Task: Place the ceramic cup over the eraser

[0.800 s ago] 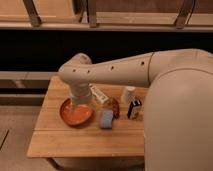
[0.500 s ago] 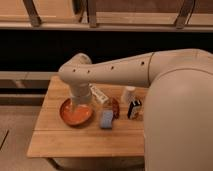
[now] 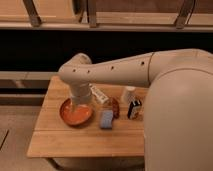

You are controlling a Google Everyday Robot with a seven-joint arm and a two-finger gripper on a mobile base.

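The claw (image 3: 80, 106) is held low over the orange bowl (image 3: 67, 116); whether it is released or clenched cannot be told. The ceramic cup (image 3: 129, 93) is seen well apart from the claw, beyond the clear bottle (image 3: 98, 93) and brown lump (image 3: 114, 106), with the eraser (image 3: 134, 108) just beside it. In crossing, the bottle could be toppled, or the eraser knocked aside as the cup is reached.

The small, plain white ceramic cup (image 3: 129, 94) stood toward the far right of the wooden table (image 3: 65, 140). The small black rectangular eraser (image 3: 134, 109), pale marks on its face, stood upright just on the cup's near side. The tool (image 3: 80, 105) hung to their left, apart from both.
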